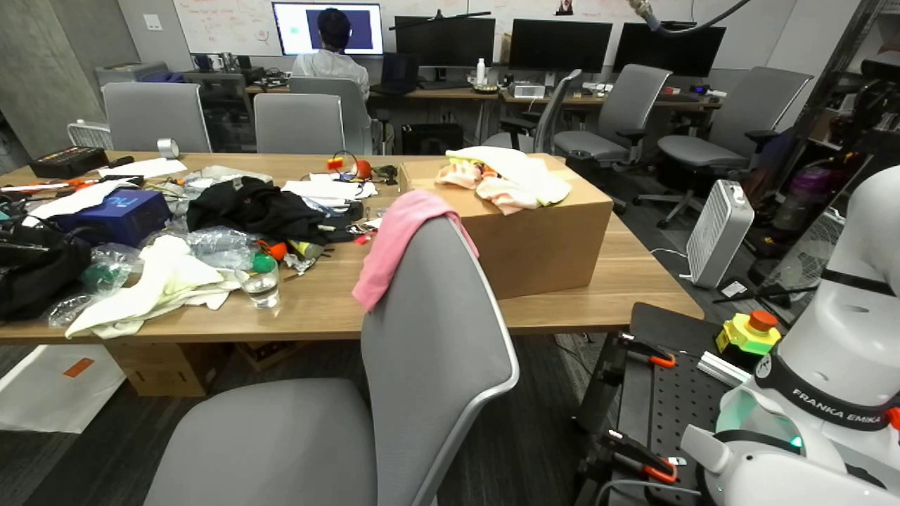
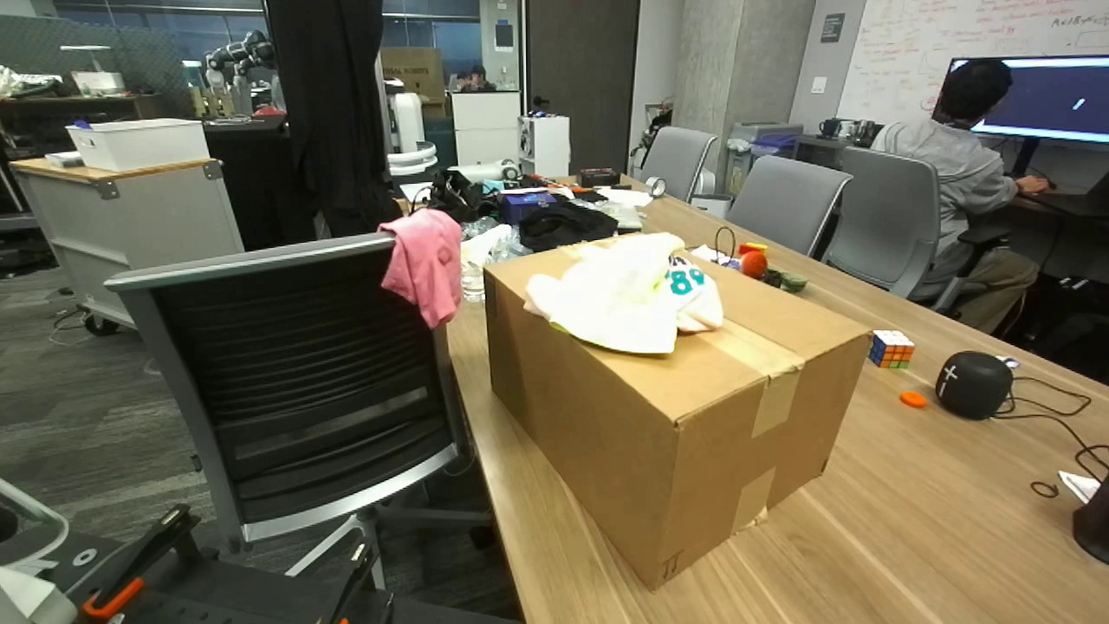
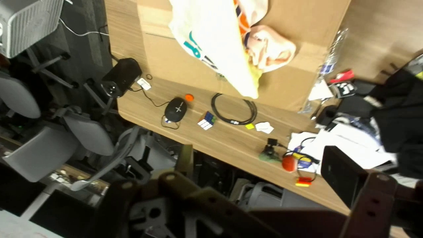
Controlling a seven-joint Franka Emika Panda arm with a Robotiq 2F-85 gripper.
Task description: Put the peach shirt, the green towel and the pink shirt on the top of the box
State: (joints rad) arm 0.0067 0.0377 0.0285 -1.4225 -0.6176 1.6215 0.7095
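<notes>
The peach shirt (image 1: pixel 460 173) lies bunched on top of the brown box (image 2: pixel 589 451), with its orange print showing in the wrist view (image 3: pixel 269 48). Over it lies a pale cloth with lime edges, apparently the green towel (image 1: pixel 517 169), washed out nearly white by glare; it also shows in an exterior view (image 2: pixel 619 299). The pink shirt (image 1: pixel 404 242) hangs over a chair's back beside the box, also in an exterior view (image 2: pixel 426 264). My gripper (image 3: pixel 260 158) is open and empty, high above the table; neither exterior view shows its fingers.
The grey chair (image 1: pixel 443 337) stands against the table's near edge. A whitish cloth (image 1: pixel 158 288), a water glass (image 1: pixel 262 284), a black garment (image 1: pixel 253 207) and other clutter lie left of the box. A speaker (image 2: pixel 975 384) and a puzzle cube (image 2: pixel 891 348) stand past the box.
</notes>
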